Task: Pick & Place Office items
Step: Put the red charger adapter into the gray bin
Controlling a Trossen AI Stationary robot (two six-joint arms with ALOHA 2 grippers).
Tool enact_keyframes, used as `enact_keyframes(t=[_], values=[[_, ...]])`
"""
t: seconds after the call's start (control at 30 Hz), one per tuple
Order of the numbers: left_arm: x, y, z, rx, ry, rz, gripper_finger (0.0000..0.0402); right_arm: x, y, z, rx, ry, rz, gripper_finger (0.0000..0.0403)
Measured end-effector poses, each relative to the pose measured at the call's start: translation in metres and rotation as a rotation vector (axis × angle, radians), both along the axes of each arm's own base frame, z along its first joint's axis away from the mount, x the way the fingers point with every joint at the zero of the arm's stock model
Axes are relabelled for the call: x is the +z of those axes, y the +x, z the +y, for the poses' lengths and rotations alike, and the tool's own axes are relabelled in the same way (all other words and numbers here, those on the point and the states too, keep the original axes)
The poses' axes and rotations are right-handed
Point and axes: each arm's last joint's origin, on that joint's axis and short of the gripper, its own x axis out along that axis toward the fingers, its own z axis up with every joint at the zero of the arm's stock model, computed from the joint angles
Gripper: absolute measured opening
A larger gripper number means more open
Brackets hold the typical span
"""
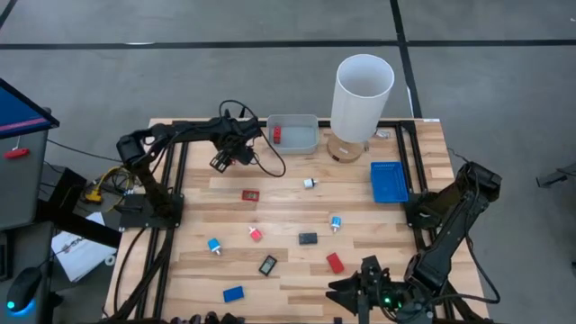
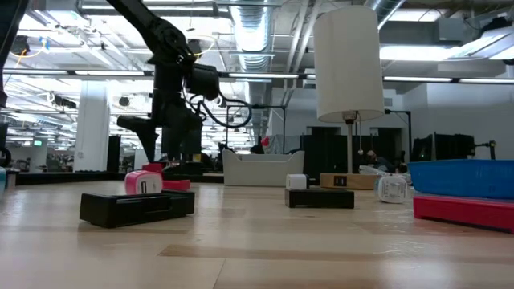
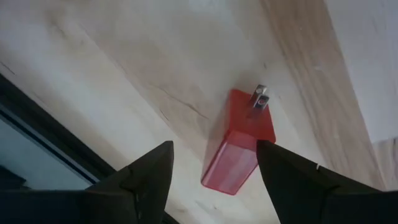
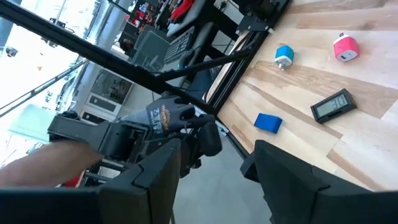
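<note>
Office items: I count about ten scattered across the wooden table [image 1: 270, 180], among them a red framed rectangle [image 1: 250, 194] and a blue block [image 1: 233, 293].
Grey tray [image 1: 298, 137]: one red block [image 1: 276, 135] lies inside.
Left gripper [image 1: 229, 155]: I see it above the table near the tray, fingers spread, grasping nothing; a red plug [image 3: 239, 149] lies below.
Right gripper [image 1: 364, 290]: parked at the near edge, fingers apart, empty.
Blue tray [image 1: 389, 183]: right side.

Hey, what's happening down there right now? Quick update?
Left gripper open above red plug. Right gripper open, parked off table's near edge. One red block in grey tray. Nothing blocking.
</note>
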Motion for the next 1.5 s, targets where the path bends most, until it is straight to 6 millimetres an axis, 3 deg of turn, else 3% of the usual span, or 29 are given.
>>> enact_keyframes(t=[0.63,0.97,1.27,1.5], values=[[0.015,-0.007,-0.008,0.067,-0.048,-0.073,0.0230,0.000,-0.005,0.003,-0.008,-0.011,-0.006,0.0198],[-0.015,-0.025,-0.014,0.023,-0.020,0.032,0.0230,0.000,-0.005,0.003,-0.014,-0.003,-0.010,0.0198],[-0.029,-0.030,-0.016,-0.001,-0.007,0.023,0.0228,0.000,-0.004,0.002,-0.019,0.010,-0.011,0.0198],[-0.034,-0.032,-0.015,0.009,0.047,0.026,0.0193,0.000,-0.002,0.000,-0.029,0.013,-0.009,0.0198]])
